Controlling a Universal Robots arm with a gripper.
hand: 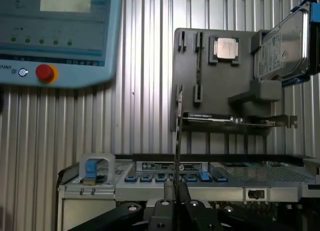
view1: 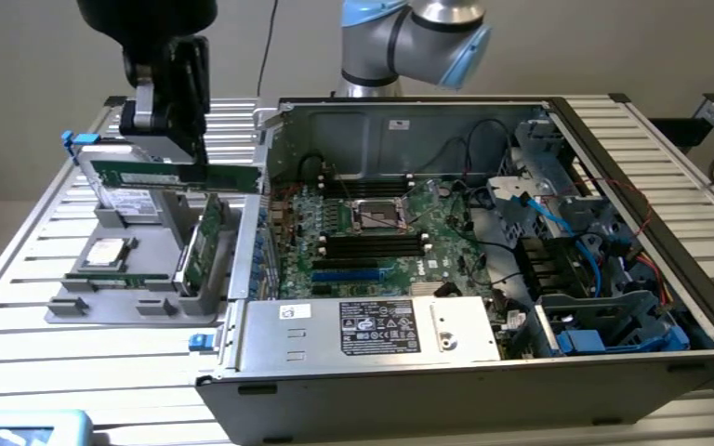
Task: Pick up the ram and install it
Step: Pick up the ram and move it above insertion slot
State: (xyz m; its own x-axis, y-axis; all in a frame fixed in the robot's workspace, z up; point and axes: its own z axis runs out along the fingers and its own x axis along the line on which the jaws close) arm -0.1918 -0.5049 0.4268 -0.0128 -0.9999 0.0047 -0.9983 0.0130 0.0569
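And here's the gripper [view1: 187, 153] up at ten o'clock in the exterior view, fingers [hand: 192, 211] pinched narrow on the ram [view1: 178, 175], which hangs level in the air above the grey fixture tray [view1: 99, 307] and just beside the near wall of the open computer case [view1: 370, 139]. From there the memory slots [view1: 370, 244] on the motherboard [view1: 438, 200] lie off toward four o'clock, and the stick runs roughly along their line already. My read: doing this carry well is all about holding that level attitude, clearing the case wall with height to spare, and not letting the board twist in such a slim grip, since a tilted stick would meet a slot corner-first. The exterior view gives the big picture: stick height over the tray, the case interior, the slots, the slatted worktop [view1: 22, 279]. The wrist view gives what that one can't: the ram [hand: 178, 141] edge-on, a thin straight line rising from between the fingers, so you can judge it sits square in the grip. It also lays out the tray's other parts, the processor [hand: 226, 48], hard drive [hand: 282, 46] and bracketed expansion card [hand: 235, 121], plus a pendant [hand: 60, 36] with a red button [hand: 45, 73].
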